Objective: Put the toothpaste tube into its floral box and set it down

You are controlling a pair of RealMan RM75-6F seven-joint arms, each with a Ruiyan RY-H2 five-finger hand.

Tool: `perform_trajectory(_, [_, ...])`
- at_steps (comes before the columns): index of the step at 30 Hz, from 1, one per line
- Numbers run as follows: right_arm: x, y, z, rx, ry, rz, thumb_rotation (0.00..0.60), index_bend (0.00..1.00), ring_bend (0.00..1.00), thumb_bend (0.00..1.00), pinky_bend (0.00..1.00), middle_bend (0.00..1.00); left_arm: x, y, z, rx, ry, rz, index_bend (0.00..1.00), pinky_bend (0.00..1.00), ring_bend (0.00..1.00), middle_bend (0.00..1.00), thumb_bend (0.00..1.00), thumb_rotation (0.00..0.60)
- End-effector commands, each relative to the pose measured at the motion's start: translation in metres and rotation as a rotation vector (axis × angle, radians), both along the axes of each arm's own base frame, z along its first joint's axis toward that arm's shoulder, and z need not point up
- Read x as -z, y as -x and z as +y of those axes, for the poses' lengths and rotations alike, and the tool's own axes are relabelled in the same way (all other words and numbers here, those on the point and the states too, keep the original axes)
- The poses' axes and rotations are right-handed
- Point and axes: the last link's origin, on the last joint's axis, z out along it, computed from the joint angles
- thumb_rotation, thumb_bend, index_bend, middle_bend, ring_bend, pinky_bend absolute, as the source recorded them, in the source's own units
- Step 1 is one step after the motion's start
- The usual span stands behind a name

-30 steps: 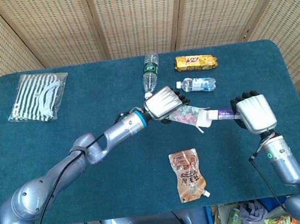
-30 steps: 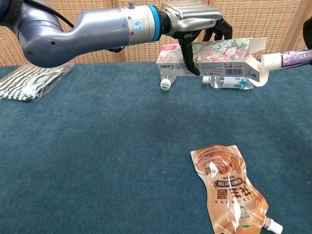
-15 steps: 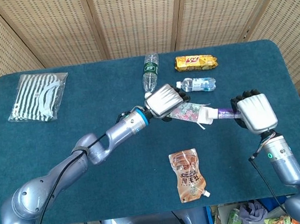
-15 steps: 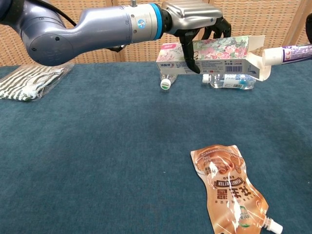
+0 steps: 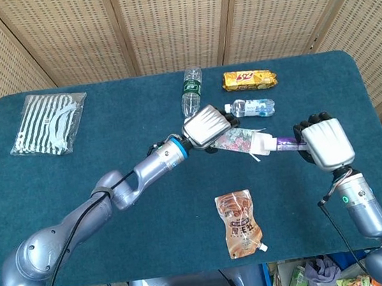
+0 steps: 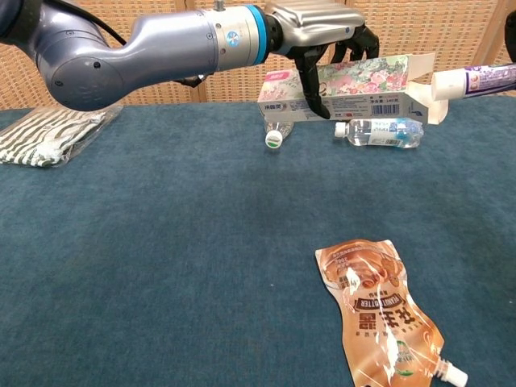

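My left hand (image 5: pixel 205 128) (image 6: pixel 318 28) grips the floral box (image 5: pixel 237 140) (image 6: pixel 355 85) in the air above the table's middle, its open flap end pointing right. My right hand (image 5: pixel 324 141) holds the purple and white toothpaste tube (image 5: pixel 279 145) (image 6: pixel 476 79) level, with its white cap end at the box's open mouth. In the chest view the right hand itself is cut off at the right edge and only the tube shows.
A brown peanut butter pouch (image 5: pixel 241 231) (image 6: pixel 379 310) lies near the front. Two clear bottles (image 5: pixel 190 91) (image 5: pixel 251 107), a yellow snack pack (image 5: pixel 249 78) and a striped bag (image 5: pixel 48 123) lie on the far side of the blue table (image 5: pixel 116 216).
My right hand has risen slightly. The box has barely moved, and the tube's cap end now sits closer to the box's open mouth.
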Motion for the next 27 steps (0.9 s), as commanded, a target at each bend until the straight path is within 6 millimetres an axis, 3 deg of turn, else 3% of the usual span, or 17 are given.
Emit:
perform_trajectory(1, [0.002, -0.005, -0.003, -0.004, -0.004, 0.000, 0.600, 0.60, 0.45, 0.51, 0.41, 0.61, 0.001, -0.001, -0.001, -0.001, 0.002, -0.003, 0.48, 0.59, 0.45, 0.46, 0.09, 0.600])
perform_trajectory(14, [0.011, -0.021, -0.011, -0.009, -0.013, 0.006, 0.600, 0.60, 0.45, 0.51, 0.40, 0.61, 0.008, -0.008, -0.004, -0.022, 0.023, -0.030, 0.48, 0.59, 0.45, 0.46, 0.09, 0.600])
perform_trajectory(27, [0.018, -0.041, -0.007, -0.054, -0.007, 0.034, 0.600, 0.60, 0.45, 0.51, 0.41, 0.61, 0.019, -0.016, -0.009, -0.075, 0.079, -0.103, 0.48, 0.59, 0.45, 0.46, 0.10, 0.600])
